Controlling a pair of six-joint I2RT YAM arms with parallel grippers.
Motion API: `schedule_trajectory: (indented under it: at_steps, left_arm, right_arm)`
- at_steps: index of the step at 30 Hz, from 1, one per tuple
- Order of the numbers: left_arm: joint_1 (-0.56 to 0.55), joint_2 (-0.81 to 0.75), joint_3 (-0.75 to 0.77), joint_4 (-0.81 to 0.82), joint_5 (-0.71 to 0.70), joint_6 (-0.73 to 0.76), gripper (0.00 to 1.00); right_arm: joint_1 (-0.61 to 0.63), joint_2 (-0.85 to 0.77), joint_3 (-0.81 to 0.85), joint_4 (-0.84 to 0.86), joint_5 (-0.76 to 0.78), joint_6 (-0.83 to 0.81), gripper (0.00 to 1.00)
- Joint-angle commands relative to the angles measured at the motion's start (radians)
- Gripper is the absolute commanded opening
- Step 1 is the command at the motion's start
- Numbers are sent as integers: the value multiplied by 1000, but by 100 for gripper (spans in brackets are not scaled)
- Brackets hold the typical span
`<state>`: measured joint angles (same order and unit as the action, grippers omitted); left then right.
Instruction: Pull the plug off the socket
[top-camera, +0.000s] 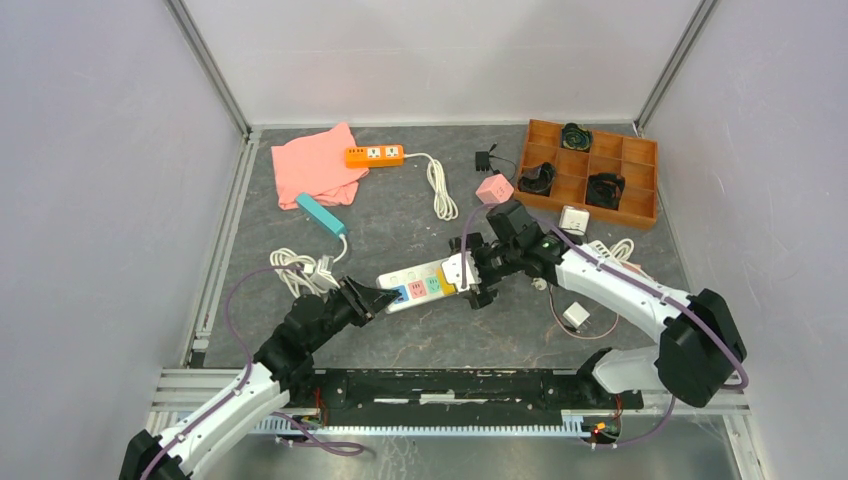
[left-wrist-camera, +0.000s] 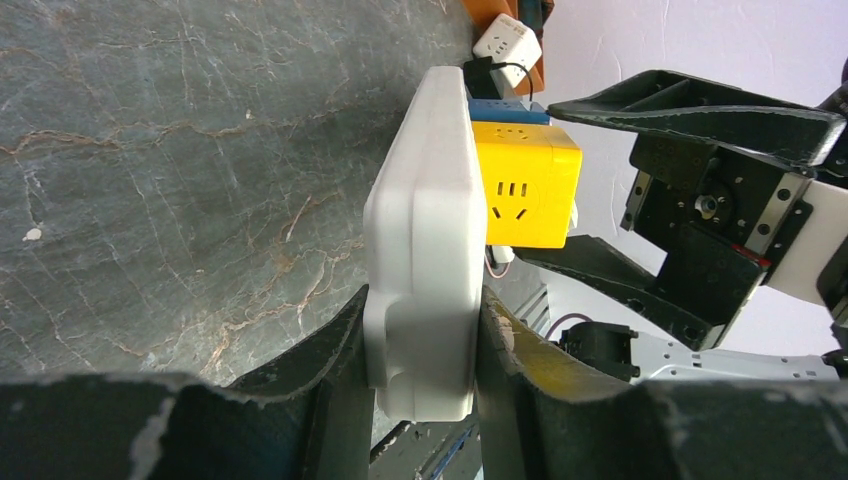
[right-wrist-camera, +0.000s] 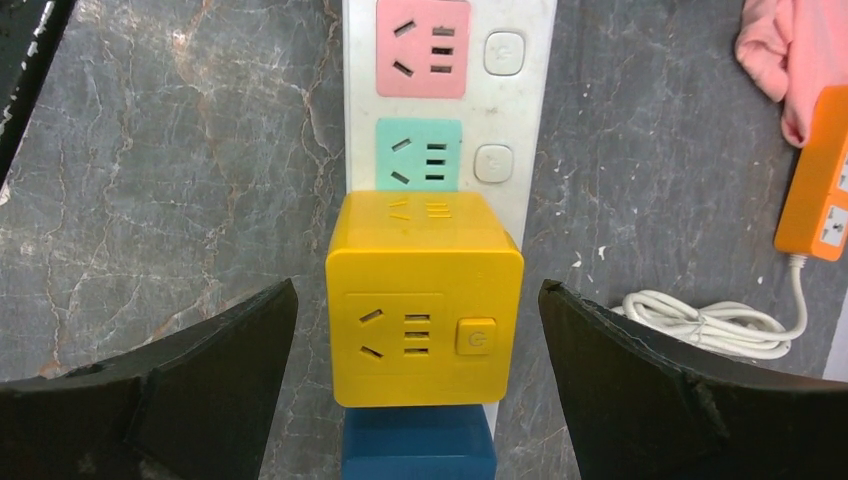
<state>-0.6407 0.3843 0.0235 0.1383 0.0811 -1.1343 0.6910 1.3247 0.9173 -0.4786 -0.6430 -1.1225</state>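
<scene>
At right wrist: plug (right-wrist-camera: 424, 335) between spread pincer (right-wrist-camera: 417, 295); left: socket (left-wrist-camera: 425, 250) clamped.

Lab robot cell: white panel walls (top-camera: 440, 50), aluminium extrusion frame (top-camera: 211, 70), black mounting rail (top-camera: 450, 385) along table's (top-camera: 400, 215) near edge.

light: bright, even | shadows: soft, faint | focus: table (top-camera: 450, 340) sharp, left claw (left-wrist-camera: 425, 335) slightly soft near lens

Top view overhead; wrist views close, share socket (left-wrist-camera: 425, 250).
</scene>
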Motion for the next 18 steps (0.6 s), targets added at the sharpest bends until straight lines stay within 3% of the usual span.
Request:
schedule_trajectory:
  at_steps: [1,4,14,18]
  left_arm:
    - [4,18,29,-13,8,67,2]
    - [4,17,27,-12,10,67,2]
    - [4,5,13,-12,7,64,2]
    - [4,8,13,-12,5,67,2]
  right_arm:
    - [23,26,-2,23,51,4,98]
    - [35,34,-1,26,62,4,98]
    - [54,54,0,33,74,17,84]
    - [55,52,5,34,75,24,68]
